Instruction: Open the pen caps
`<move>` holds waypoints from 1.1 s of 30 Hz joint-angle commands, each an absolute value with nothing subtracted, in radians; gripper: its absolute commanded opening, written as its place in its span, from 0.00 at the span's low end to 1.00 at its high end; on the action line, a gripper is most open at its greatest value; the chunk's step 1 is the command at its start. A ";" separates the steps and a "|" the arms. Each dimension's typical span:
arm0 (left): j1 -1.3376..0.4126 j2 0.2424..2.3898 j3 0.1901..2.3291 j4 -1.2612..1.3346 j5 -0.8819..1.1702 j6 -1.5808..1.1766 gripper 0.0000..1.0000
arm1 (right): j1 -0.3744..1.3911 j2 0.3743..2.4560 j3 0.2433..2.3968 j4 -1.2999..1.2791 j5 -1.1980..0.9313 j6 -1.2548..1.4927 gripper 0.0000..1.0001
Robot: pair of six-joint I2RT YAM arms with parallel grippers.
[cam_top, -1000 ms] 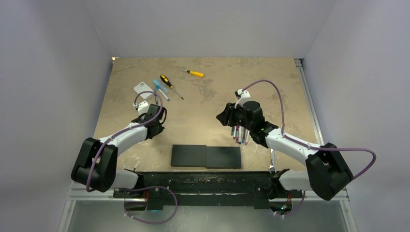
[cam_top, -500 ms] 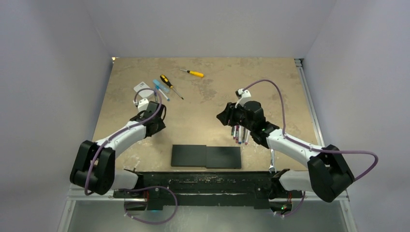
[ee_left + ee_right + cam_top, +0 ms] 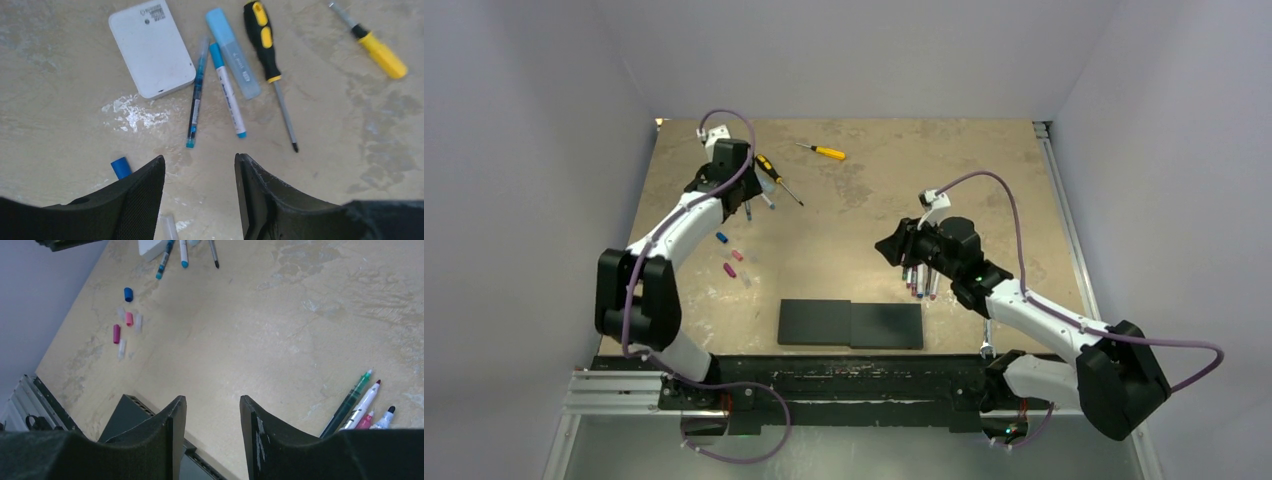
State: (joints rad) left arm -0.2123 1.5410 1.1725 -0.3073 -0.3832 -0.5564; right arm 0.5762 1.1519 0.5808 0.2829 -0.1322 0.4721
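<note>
Loose pen caps lie on the table at the left: a blue cap (image 3: 721, 238) (image 3: 120, 167) (image 3: 128, 294), a pink cap (image 3: 736, 255) (image 3: 129, 319), a magenta cap (image 3: 729, 270) (image 3: 116, 333) and clear caps (image 3: 121, 348). My left gripper (image 3: 732, 200) (image 3: 200, 165) is open and empty, raised just short of a dark blue pen (image 3: 196, 97) and a white-barrelled pen (image 3: 227, 95) with a light blue cap. My right gripper (image 3: 894, 248) (image 3: 213, 405) is open and empty above bare table. Several uncapped pens (image 3: 921, 280) (image 3: 367, 400) lie just right of it.
A white box (image 3: 150, 47), a light blue highlighter (image 3: 232, 52), a black-and-yellow screwdriver (image 3: 267, 55) (image 3: 769, 170) and a yellow screwdriver (image 3: 824, 152) (image 3: 375, 45) lie at the far left. Two black blocks (image 3: 851, 324) and a wrench (image 3: 987, 335) lie near the front edge.
My left arm has swung from mid-left out to the far left over the pens, uncovering the loose caps. My right gripper has shifted slightly nearer and stays open.
</note>
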 commanded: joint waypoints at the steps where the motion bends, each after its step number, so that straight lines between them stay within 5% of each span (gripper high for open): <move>1: -0.191 1.667 1.231 -0.305 -0.298 -0.443 0.52 | 0.583 1.141 0.554 0.302 -0.176 0.472 0.46; 10: -0.174 1.859 1.356 -0.334 -0.282 -0.353 0.51 | 0.588 1.136 0.540 0.328 -0.209 0.482 0.46; 21: -0.135 1.955 1.338 -0.294 -0.254 -0.342 0.34 | 0.589 1.144 0.531 0.339 -0.213 0.482 0.46; 33: -0.132 2.027 1.356 -0.287 -0.258 -0.323 0.29 | 0.589 1.139 0.534 0.327 -0.206 0.480 0.46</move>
